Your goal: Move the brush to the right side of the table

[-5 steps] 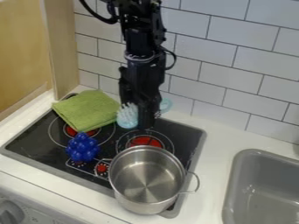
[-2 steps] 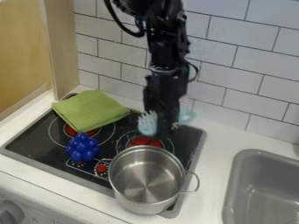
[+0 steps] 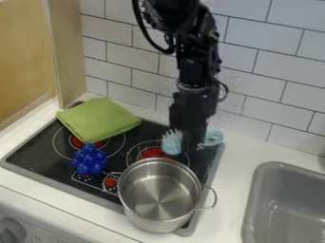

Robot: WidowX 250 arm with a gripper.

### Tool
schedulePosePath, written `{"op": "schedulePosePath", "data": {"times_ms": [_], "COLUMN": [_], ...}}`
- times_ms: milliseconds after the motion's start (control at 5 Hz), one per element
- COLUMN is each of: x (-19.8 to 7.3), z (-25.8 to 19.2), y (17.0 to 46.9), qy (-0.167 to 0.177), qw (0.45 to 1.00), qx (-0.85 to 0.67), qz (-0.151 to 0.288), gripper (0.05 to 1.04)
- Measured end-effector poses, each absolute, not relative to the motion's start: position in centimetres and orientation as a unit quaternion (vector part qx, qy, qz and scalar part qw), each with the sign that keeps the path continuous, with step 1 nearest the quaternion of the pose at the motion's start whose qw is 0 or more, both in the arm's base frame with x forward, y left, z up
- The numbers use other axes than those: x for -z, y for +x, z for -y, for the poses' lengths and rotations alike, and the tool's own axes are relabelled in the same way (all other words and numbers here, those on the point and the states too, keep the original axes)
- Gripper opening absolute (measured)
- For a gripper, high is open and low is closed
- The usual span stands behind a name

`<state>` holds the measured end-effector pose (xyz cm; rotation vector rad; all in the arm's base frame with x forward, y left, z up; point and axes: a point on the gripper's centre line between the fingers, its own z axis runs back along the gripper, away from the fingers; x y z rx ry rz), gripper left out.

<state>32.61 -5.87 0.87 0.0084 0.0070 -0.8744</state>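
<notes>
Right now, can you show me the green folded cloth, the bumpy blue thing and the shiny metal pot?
green folded cloth point(image 3: 98, 119): camera view, middle of its top
bumpy blue thing point(image 3: 90, 160): camera view, its bumpy middle
shiny metal pot point(image 3: 138, 214): camera view, outside wall, lower left

From the steel pot point(image 3: 146, 223) on the stovetop point(image 3: 38, 154), a knobbly blue object point(image 3: 90, 160) sits at ten o'clock, a green cloth point(image 3: 98, 119) at eleven, the sink point(image 3: 285, 190) at three.

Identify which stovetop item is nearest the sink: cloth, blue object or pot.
The steel pot; the green cloth and blue object lie farther left, away from the sink.
</notes>
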Motion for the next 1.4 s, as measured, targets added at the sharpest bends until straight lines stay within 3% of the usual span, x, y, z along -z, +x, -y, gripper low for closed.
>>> {"op": "schedulePosePath", "data": {"times_ms": [200, 400, 800, 1000, 1400], "x": [-0.7, -0.5, -0.5, -0.6, -5.5], "z": [5.8, 5.5, 5.7, 5.6, 4.0], "y": [33.1, 33.2, 33.2, 32.5, 33.0], "qy": [0.008, 0.016, 0.009, -0.02, -0.055], "qw": [0.906, 0.906, 0.912, 0.914, 0.929], "qx": [0.423, 0.422, 0.411, 0.404, 0.365], "qz": [-0.007, -0.018, -0.018, -0.032, 0.025], "gripper": [0.78, 1.011, 0.999, 0.999, 0.999]}}
